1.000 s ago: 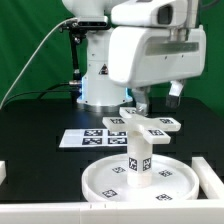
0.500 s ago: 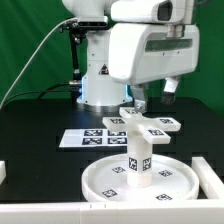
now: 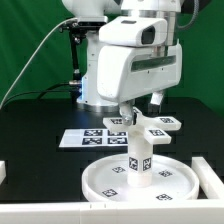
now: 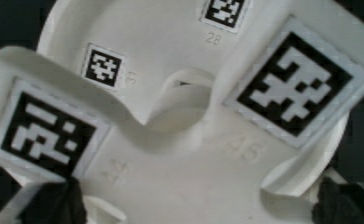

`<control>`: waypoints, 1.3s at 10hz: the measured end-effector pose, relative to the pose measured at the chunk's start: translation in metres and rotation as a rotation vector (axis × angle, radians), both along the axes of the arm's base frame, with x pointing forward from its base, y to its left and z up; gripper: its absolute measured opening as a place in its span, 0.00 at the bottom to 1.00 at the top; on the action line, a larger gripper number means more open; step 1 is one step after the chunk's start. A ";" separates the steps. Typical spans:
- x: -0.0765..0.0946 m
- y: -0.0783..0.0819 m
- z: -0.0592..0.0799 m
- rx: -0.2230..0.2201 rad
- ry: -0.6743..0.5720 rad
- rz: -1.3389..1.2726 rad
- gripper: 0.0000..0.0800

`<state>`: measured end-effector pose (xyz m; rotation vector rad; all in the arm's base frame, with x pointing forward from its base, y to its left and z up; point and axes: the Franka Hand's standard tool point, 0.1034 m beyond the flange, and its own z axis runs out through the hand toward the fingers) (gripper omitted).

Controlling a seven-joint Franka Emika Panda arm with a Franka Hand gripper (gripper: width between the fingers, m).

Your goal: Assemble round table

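Wrist view: we see jaws open over cross-shaped piece [image 4: 170,120];
Axis: cylinder [image 3: 138,165] upright directly beneath gripper [image 3: 137,114], near worktop's [image 3: 40,160] camera-side edge

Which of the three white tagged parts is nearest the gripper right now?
The small cross-shaped piece, directly beneath the gripper; the upright cylinder and round disc sit lower.

White cross-shaped piece [image 3: 150,130] with black-and-white tags [image 4: 309,82]

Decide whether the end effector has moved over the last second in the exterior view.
Yes. The end effector has swung toward the exterior view's left, judged against the upright cylinder, which has stayed put.
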<state>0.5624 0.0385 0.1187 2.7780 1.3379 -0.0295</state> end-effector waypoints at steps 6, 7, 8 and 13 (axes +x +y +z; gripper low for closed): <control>0.008 0.008 -0.002 -0.013 -0.051 0.050 0.81; 0.008 0.008 -0.003 -0.013 -0.051 0.053 0.81; 0.007 0.008 -0.004 -0.014 -0.050 0.052 0.81; 0.002 0.007 -0.008 -0.012 -0.036 -0.097 0.81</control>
